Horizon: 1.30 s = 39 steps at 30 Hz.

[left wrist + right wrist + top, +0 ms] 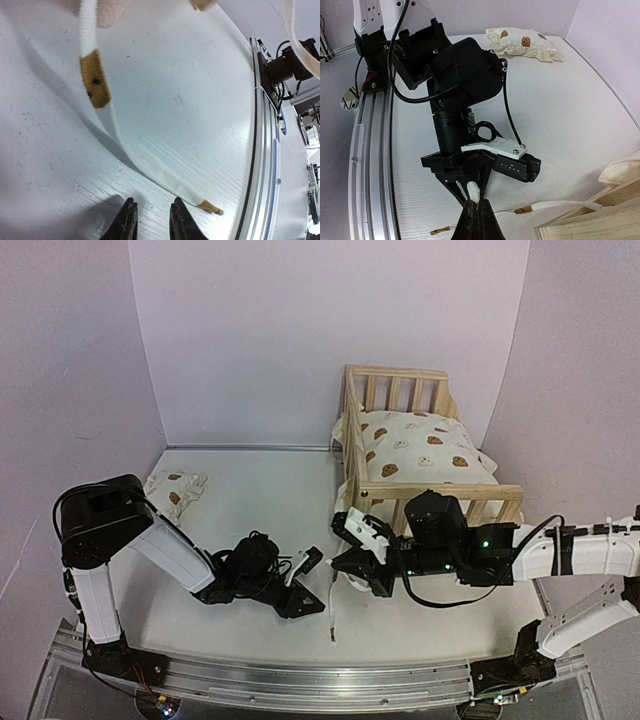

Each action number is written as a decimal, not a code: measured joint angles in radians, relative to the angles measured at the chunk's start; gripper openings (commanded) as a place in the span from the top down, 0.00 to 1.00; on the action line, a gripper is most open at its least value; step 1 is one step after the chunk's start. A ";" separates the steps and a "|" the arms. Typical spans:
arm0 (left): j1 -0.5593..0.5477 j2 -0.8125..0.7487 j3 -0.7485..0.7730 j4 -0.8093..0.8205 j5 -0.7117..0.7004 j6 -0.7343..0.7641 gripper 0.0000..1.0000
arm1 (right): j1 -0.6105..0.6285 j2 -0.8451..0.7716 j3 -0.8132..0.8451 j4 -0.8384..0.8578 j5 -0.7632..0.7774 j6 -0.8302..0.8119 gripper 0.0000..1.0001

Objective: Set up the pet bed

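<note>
The pine pet bed frame [362, 455] stands at the back right with the bear-print cushion [420, 445] in it. The small matching pillow [175, 490] lies far left on the table. A white tie [331, 615] hangs from the cushion's near corner onto the table. My right gripper [479, 200] is shut on that tie [481, 187]. My left gripper [152, 202] is low over the table, below the right one, jaws narrowly apart. In the left wrist view the tie [150, 165] runs just beside the right-hand fingertip, and nothing lies between the jaws.
A second tie [560, 204] with a brown end trails from the frame corner [600, 220] across the table. The aluminium rail [300, 680] runs along the near edge. Purple walls close in the back and both sides.
</note>
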 measured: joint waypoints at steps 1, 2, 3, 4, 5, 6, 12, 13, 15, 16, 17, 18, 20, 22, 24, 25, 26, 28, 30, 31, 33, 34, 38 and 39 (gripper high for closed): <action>0.000 0.000 0.000 -0.002 -0.010 0.003 0.64 | 0.000 -0.003 0.000 -0.001 -0.001 0.002 1.00; 0.000 -0.002 0.000 -0.003 -0.024 0.006 0.59 | 0.000 -0.008 0.000 -0.003 -0.001 0.003 1.00; 0.000 -0.005 -0.002 -0.003 -0.041 0.010 0.54 | 0.000 -0.014 0.000 -0.005 -0.002 0.005 1.00; 0.000 -0.012 -0.005 -0.003 -0.060 0.019 0.51 | 0.000 -0.019 0.000 -0.005 -0.002 0.006 1.00; 0.000 -0.024 -0.011 -0.005 -0.084 0.020 0.49 | 0.000 -0.026 0.000 -0.006 -0.003 0.007 1.00; 0.000 -0.035 -0.011 -0.011 -0.104 0.026 0.48 | 0.000 -0.033 0.000 -0.006 -0.004 0.010 1.00; -0.001 -0.020 0.054 -0.009 -0.158 0.063 0.47 | 0.000 -0.060 0.000 -0.014 -0.010 0.019 1.00; -0.002 -0.006 0.074 -0.007 -0.161 0.065 0.48 | 0.001 -0.062 0.000 -0.014 -0.010 0.020 1.00; -0.007 0.027 0.113 0.000 -0.170 0.073 0.51 | 0.001 -0.069 0.000 -0.018 -0.010 0.022 1.00; -0.010 0.040 0.123 0.002 -0.175 0.075 0.54 | 0.002 -0.074 0.000 -0.020 -0.010 0.022 1.00; -0.013 0.051 0.128 0.003 -0.182 0.079 0.57 | 0.002 -0.079 0.000 -0.021 -0.011 0.023 1.00; -0.016 0.058 0.128 0.007 -0.188 0.081 0.59 | 0.003 -0.086 0.001 -0.021 -0.013 0.025 1.00; -0.023 0.075 0.128 0.006 -0.203 0.084 0.65 | 0.006 -0.100 0.007 -0.024 -0.021 0.030 1.00; -0.032 0.081 0.126 0.006 -0.222 0.085 0.78 | 0.011 -0.111 0.019 -0.025 -0.030 0.035 1.00; -0.043 0.081 0.121 0.008 -0.245 0.089 0.93 | 0.018 -0.122 0.032 -0.021 -0.040 0.045 1.00; -0.047 0.081 0.119 0.007 -0.256 0.090 0.99 | 0.023 -0.130 0.039 -0.015 -0.050 0.052 1.00; -0.050 0.081 0.115 0.008 -0.264 0.086 1.00 | 0.025 -0.137 0.042 -0.011 -0.056 0.057 1.00; -0.054 0.078 0.101 0.007 -0.280 0.097 1.00 | 0.032 -0.152 0.052 0.003 -0.073 0.072 1.00; -0.059 0.061 0.078 0.006 -0.298 0.106 1.00 | 0.034 -0.163 0.062 0.023 -0.092 0.085 1.00; -0.063 0.045 0.063 0.005 -0.311 0.109 1.00 | 0.037 -0.167 0.066 0.035 -0.102 0.093 1.00; -0.068 0.001 0.033 -0.007 -0.327 0.112 1.00 | 0.040 -0.174 0.071 0.058 -0.114 0.106 1.00; -0.072 -0.024 0.018 -0.018 -0.339 0.115 1.00 | 0.040 -0.176 0.071 0.066 -0.118 0.112 1.00; -0.113 -0.132 -0.026 -0.053 -0.363 0.140 1.00 | 0.041 -0.180 0.071 0.100 -0.108 0.150 1.00; -0.133 -0.152 -0.027 -0.067 -0.365 0.146 1.00 | 0.041 -0.180 0.070 0.106 -0.105 0.159 1.00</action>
